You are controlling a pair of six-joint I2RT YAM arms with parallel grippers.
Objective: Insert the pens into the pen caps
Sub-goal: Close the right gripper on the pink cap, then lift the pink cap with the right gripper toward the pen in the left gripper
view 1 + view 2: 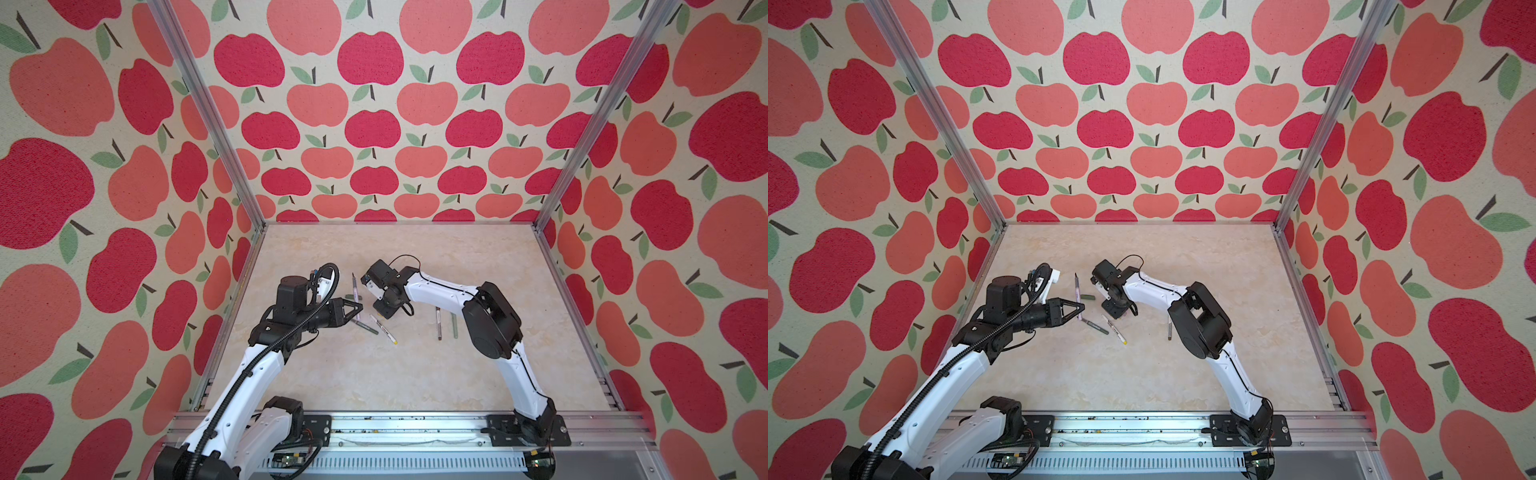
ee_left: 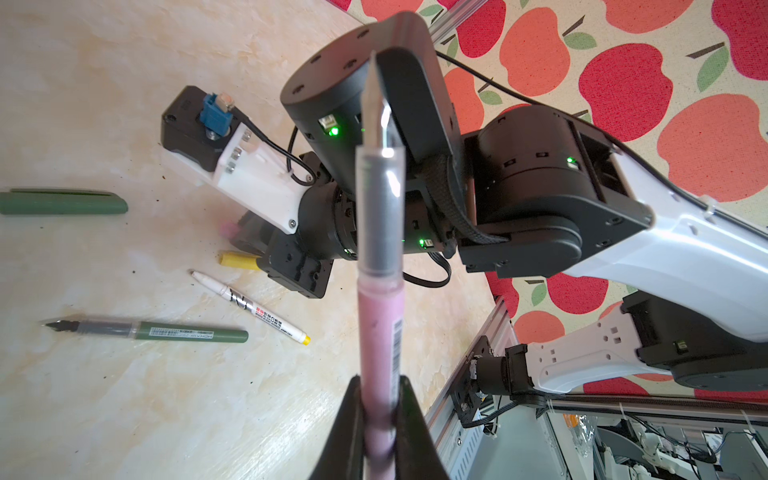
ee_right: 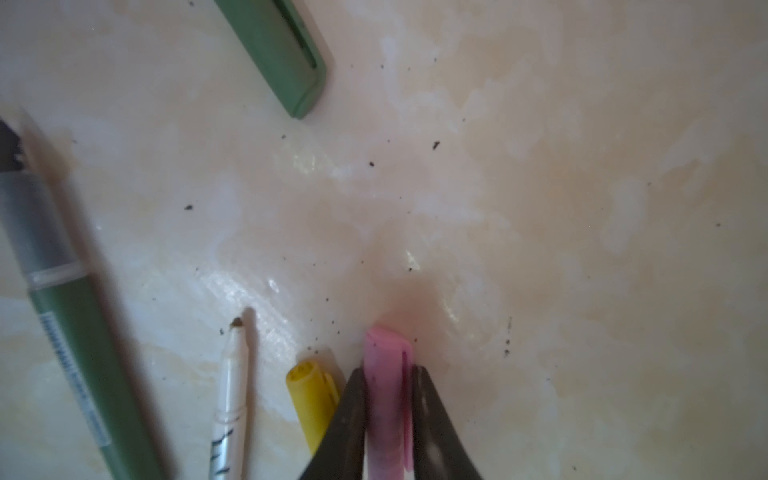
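Left gripper (image 2: 380, 379) pinching pink pen (image 2: 380, 324), held off the table. Right gripper (image 3: 388, 370) jaws pressed on pink cap (image 3: 382, 345), which lies on the table just beside yellow cap (image 3: 309, 395). Watch: one finger bears on the clip, so the cap may twist as you lift and go on crooked.

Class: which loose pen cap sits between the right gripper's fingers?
The lilac-pink cap: the right gripper brackets it, while the yellow cap beside it and the dark green cap lie free.
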